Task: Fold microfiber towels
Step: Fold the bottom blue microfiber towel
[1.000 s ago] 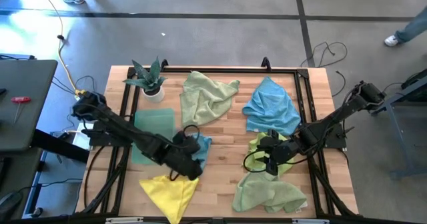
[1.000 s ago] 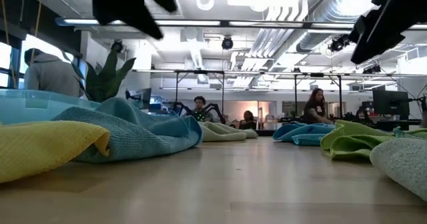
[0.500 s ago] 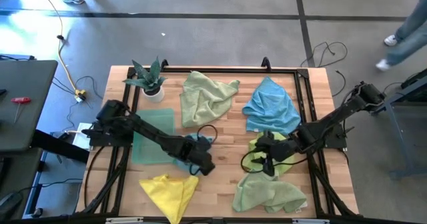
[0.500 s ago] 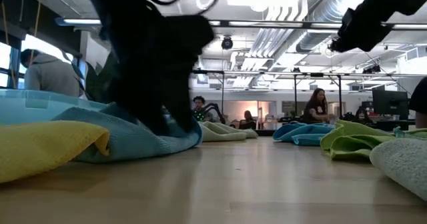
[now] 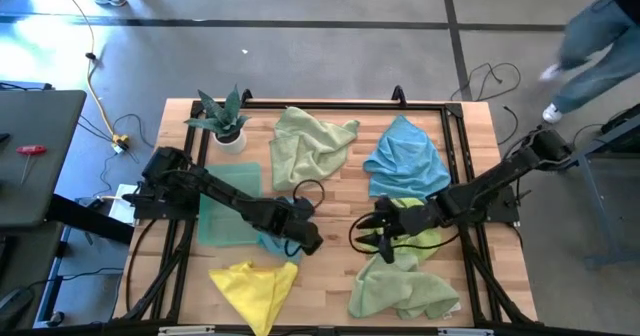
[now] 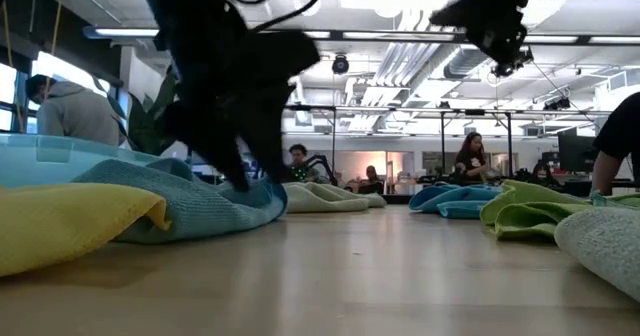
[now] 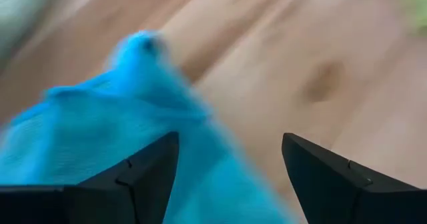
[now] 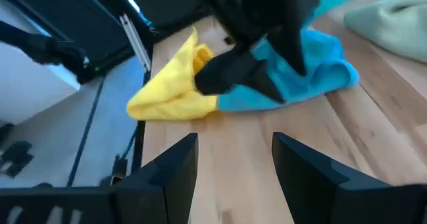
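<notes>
- Nearest the front edge of the table (image 5: 330,194) lie a yellow towel (image 5: 252,284) on the left and a pale green towel (image 5: 400,292) on the right.
- The left gripper (image 5: 308,238) stands with fingers spread wide over the rumpled blue towel (image 5: 283,228), holding nothing.
- The right gripper (image 5: 374,232) hangs above bare wood beside a lime towel (image 5: 425,240), jaws apart and empty.
- Farther back lie another pale green towel (image 5: 310,144), a sky blue towel (image 5: 405,161), and a potted plant (image 5: 224,118).
</notes>
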Available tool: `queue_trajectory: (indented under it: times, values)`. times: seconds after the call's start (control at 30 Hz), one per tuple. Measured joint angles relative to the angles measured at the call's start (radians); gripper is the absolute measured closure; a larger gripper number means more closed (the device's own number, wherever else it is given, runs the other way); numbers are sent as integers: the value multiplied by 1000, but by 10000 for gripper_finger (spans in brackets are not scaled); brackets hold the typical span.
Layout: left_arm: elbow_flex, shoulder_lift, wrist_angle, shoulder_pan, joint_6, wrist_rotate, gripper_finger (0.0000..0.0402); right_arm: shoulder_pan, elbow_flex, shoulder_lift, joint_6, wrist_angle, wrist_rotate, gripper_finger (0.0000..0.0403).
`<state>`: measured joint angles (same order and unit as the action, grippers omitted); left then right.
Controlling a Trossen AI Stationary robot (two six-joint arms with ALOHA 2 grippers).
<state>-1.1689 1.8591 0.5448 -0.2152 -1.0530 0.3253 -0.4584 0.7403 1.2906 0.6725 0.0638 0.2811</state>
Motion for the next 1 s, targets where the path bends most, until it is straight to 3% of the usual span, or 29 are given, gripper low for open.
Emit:
queue_trajectory:
  times: [0.3,0.5,0.63,0.77,1.0]
  values:
    - [2,-2,12,4,-8,-4,145,44,-3,27,27,-4,-2,219]
    - [1,-24,119,4,-11,13,145,47,-2,27,38,20,6,219]
    - [3,-39,267,12,-32,70,145,47,-2,31,47,27,83,219]
    - [39,-30,269,28,-45,54,145,49,-3,51,46,23,230,219]
    - [93,-15,264,46,-135,71,145,105,-2,163,46,105,209,219]
